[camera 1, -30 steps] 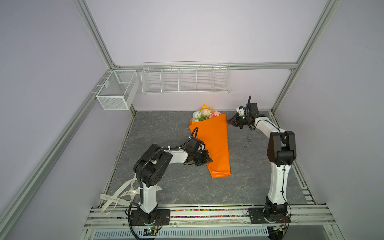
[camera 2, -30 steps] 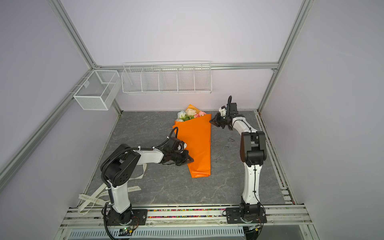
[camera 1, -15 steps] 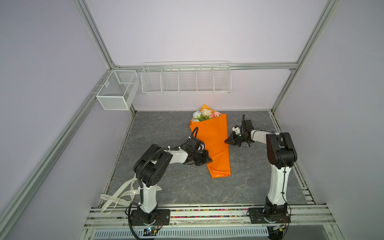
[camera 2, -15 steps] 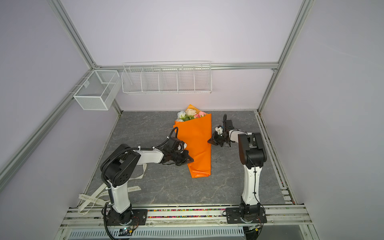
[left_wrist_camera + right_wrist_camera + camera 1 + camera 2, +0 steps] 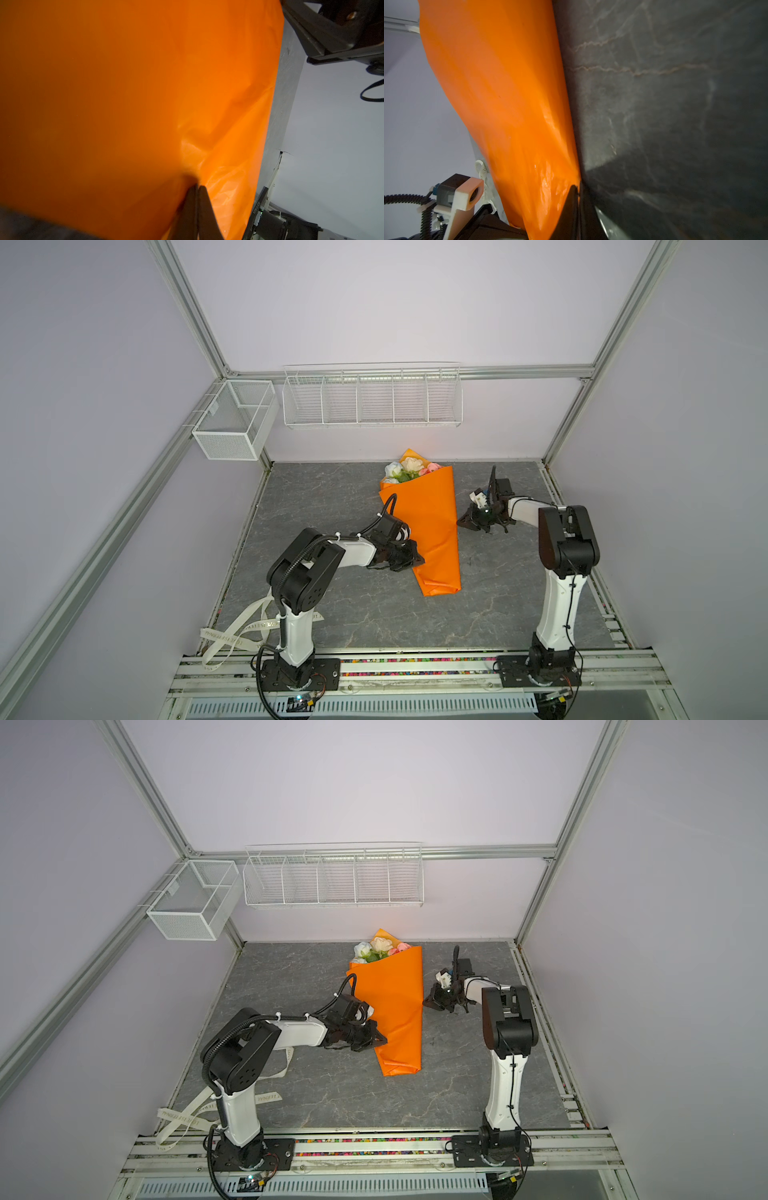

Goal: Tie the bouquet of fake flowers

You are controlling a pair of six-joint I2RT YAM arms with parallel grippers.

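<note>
Orange-wrapped bouquet of fake flowers (image 5: 430,514), left pincer (image 5: 419,562) nipping one edge, right pincer (image 5: 460,522) beside the opposite edge

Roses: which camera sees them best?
Both top views, equally: the roses poke out of the orange paper's far end, white, cream and pink. Both wrist views show the orange paper up close but no roses.

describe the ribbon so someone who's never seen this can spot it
On the grey table, look at the near left corner by the left arm's base. The ribbon lies looped there. It is the only cream strip with dark lettering, unlike the orange-wrapped bouquet.
</note>
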